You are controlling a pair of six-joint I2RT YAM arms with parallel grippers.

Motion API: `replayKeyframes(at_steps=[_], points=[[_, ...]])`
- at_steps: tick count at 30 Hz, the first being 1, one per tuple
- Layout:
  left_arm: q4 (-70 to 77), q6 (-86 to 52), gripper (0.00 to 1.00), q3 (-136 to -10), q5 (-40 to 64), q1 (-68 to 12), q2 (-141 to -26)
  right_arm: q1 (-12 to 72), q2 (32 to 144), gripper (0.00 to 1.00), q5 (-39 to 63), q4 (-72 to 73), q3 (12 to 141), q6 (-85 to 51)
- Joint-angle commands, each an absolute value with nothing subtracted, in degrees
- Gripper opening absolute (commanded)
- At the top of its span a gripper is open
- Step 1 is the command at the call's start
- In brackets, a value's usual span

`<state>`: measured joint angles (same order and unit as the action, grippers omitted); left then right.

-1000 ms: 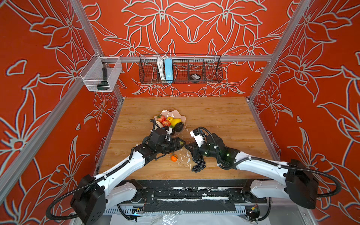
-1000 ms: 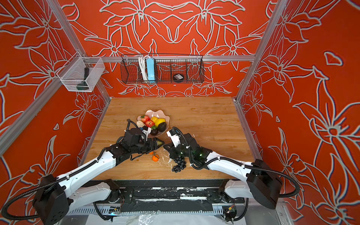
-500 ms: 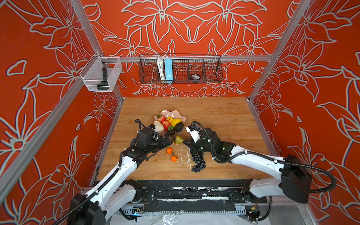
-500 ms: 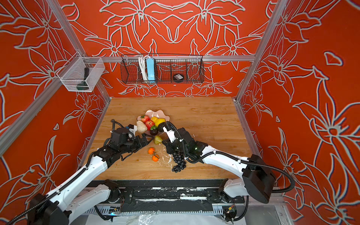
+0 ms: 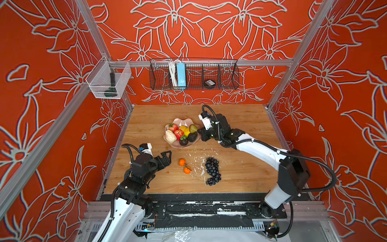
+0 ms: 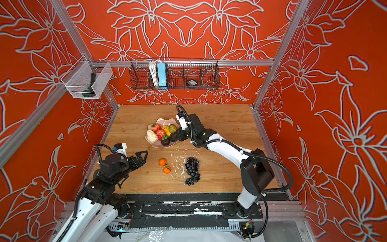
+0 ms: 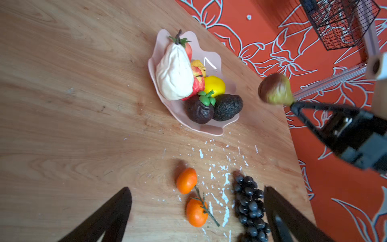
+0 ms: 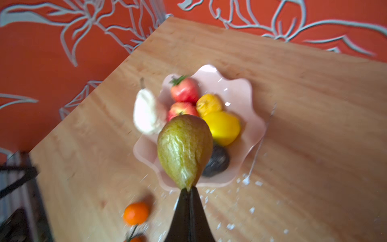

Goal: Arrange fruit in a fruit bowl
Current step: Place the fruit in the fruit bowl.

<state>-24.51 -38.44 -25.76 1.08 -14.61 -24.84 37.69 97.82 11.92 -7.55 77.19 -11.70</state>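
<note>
The right end effector pinched a green pear above the rim of the fruit bowl. The left end effector, spread wide, hung near the left edge of the bench, beside two oranges. Grapes lay mid-bench, bare wood around.

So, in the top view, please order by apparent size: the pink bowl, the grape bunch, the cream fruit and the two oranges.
1. pink bowl
2. grape bunch
3. cream fruit
4. orange nearer the bowl and orange nearer the front edge: they look alike.
</note>
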Motion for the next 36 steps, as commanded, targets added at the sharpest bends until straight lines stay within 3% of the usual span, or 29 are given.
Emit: replayKeyframes(at_steps=[1, 17, 36], points=[[-23.67, -35.56, 0.98, -22.82, -1.4, -14.57, -23.99, 36.03, 103.74, 0.0, 13.89, -14.02, 84.83, -7.94], [-19.34, -32.3, 0.98, -20.49, -3.24, -17.79, -24.86, 33.27, 131.58, 0.0, 17.69, -29.27, 119.33, 1.26], [-19.15, -32.62, 0.98, -20.15, -5.36, -18.0, -25.14, 32.78, 139.58, 0.0, 15.6, -34.59, 129.35, 4.22]])
